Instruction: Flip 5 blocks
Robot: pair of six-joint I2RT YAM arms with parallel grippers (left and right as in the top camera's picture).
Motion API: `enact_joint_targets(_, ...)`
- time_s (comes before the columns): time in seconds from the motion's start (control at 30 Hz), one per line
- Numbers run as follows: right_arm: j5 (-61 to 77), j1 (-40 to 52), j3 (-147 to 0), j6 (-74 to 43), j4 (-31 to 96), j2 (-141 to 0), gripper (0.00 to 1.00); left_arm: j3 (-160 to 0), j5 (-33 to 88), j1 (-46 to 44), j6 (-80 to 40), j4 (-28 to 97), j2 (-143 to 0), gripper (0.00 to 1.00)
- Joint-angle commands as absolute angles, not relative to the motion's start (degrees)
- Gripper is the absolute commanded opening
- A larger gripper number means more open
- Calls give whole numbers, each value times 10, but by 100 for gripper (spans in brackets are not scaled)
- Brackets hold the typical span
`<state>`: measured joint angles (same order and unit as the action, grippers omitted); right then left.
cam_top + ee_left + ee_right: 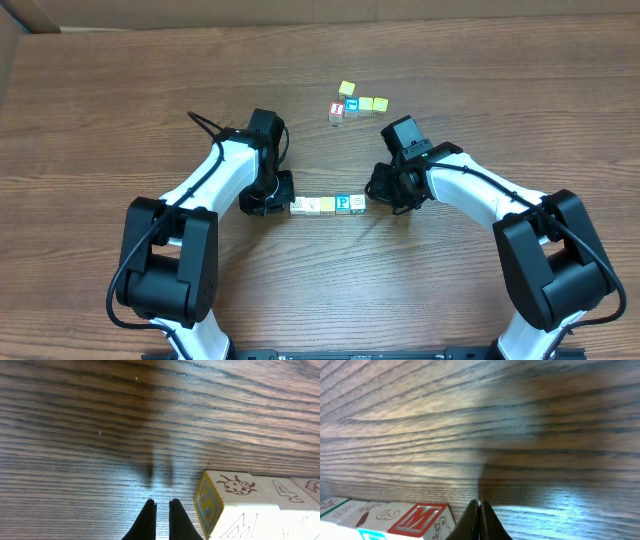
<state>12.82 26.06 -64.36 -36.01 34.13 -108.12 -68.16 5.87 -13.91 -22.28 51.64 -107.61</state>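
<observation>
Several blocks lie in a straight row at the table's middle: two cream ones (298, 207), a yellow one (327, 205), a blue-faced one with a white P (343, 204) and a cream one (358, 203). My left gripper (283, 204) is shut and empty just off the row's left end. In the left wrist view its tips (161, 506) stand beside the end block (235, 491), which shows a ladybug on top. My right gripper (373, 194) is shut and empty off the row's right end. In the right wrist view its tips (480, 506) stand next to a red M face (417, 517).
A second cluster of cubes sits farther back: a red-faced cube (337, 109), a blue one (351, 105), two yellow ones (373, 104) and another yellow one (346, 88). Bare wooden table (480, 60) surrounds both groups.
</observation>
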Motion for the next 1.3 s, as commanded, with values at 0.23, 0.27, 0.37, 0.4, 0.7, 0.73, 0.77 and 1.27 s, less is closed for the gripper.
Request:
enact_joint_targets(0.23, 145, 266, -639, -363, 339, -1068, 4, -679, 72, -143, -214, 507, -1065, 4)
enact_joint_targets(0.27, 145, 267, -639, -363, 339, -1068, 4, -679, 72, -143, -214, 507, -1065, 4)
enact_joint_targets(0.37, 147, 272, -639, -363, 339, -1068, 4, -679, 71, -143, -214, 509, -1065, 4)
enact_joint_targets(0.4, 147, 274, -639, -363, 339, -1068, 4, -679, 71, -143, -214, 509, -1065, 4)
enact_joint_targets(0.7, 146, 280, -639, -363, 335, -1068, 4, -679, 71, -143, -221, 492, -1065, 4)
enact_joint_targets(0.73, 146, 280, -639, -363, 335, -1068, 4, -679, 72, -143, -223, 492, -1065, 4)
enact_joint_targets(0.77, 146, 280, -639, -363, 335, -1068, 4, -679, 73, -143, -223, 492, -1065, 4)
enact_joint_targets(1.27, 147, 280, -639, -363, 342, -1068, 4, -679, 76, -143, -223, 497, -1065, 4)
